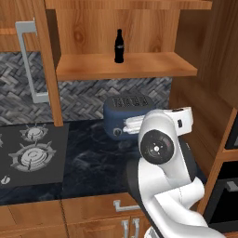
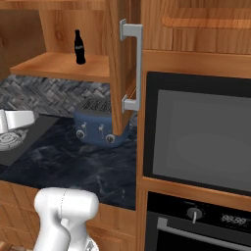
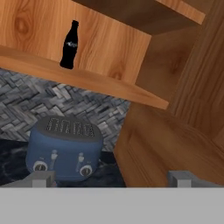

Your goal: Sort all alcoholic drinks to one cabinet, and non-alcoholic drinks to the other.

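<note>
**Gripper empty, cola bottle on the shelf**

Gripper (image 3: 111,178) tips stand wide apart at the bottom of the hand view, and nothing sits between them. It holds nothing. It hangs high, about level with the shelf and well back from the blue toaster (image 3: 64,148), and faces the open cabinet.

The cola bottle (image 3: 70,45) stands upright on the cabinet shelf (image 3: 100,85), back from the front edge and at about the gripper's height. It stands alone there. My guess is that this cabinet is the one for drinks with no alcohol, so the bottle is where it should be. No other drink shows in these pictures, so most of the sorting probably waits.

The toaster sits on the counter under the shelf, against the grey tiled wall (image 1: 83,97). It is well ahead of and below the gripper, so a lift would not bump it.

The left base view shows the stove (image 1: 28,153) beside the toaster, the cabinet's left door (image 1: 49,60) swung open with its long grey handle (image 1: 28,60), and the white arm (image 1: 160,144) bent in front of the toaster. The right base view shows other things: the right door (image 2: 117,63) swung open over the toaster, and a big oven (image 2: 196,137) set in the tall wooden wall next to it. The hand view shows the toaster's two knobs and its slots.
</note>
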You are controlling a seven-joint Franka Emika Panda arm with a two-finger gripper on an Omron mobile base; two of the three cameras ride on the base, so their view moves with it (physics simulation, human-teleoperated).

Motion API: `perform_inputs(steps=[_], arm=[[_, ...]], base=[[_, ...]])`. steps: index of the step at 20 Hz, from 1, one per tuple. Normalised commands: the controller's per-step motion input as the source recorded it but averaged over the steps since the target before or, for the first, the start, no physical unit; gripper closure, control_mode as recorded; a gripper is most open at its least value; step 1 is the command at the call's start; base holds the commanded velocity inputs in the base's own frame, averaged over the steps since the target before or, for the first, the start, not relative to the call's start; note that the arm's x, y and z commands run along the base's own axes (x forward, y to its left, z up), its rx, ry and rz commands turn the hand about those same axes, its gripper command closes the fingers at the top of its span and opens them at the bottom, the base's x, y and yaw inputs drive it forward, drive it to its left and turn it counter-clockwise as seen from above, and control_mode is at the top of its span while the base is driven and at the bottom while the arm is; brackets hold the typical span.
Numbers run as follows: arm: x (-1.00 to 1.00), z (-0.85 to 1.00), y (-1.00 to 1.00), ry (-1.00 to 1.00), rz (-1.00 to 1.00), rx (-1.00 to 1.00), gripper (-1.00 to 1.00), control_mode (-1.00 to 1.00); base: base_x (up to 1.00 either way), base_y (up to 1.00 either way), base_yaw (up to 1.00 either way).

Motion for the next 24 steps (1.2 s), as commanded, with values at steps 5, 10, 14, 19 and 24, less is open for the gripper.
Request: perform_inputs(steps=[5, 10, 14, 19, 24], arm=[[0.00, 0.00, 0.00, 0.00, 0.00, 0.00, -1.00, -1.00], [0.00, 0.00, 0.00, 0.00, 0.00, 0.00, -1.00, 1.00], [0.00, 0.00, 0.00, 0.00, 0.00, 0.00, -1.00, 1.00], [0.00, 0.00, 0.00, 0.00, 0.00, 0.00, -1.00, 1.00], [0.00, 0.00, 0.00, 0.00, 0.00, 0.00, -1.00, 1.00]], base=[[0.00, 0.00, 0.00], [-0.14, 0.02, -0.01], [-0.39, 0.49, -0.10], [-0.31, 0.64, -0.12], [-0.26, 0.71, -0.10]])
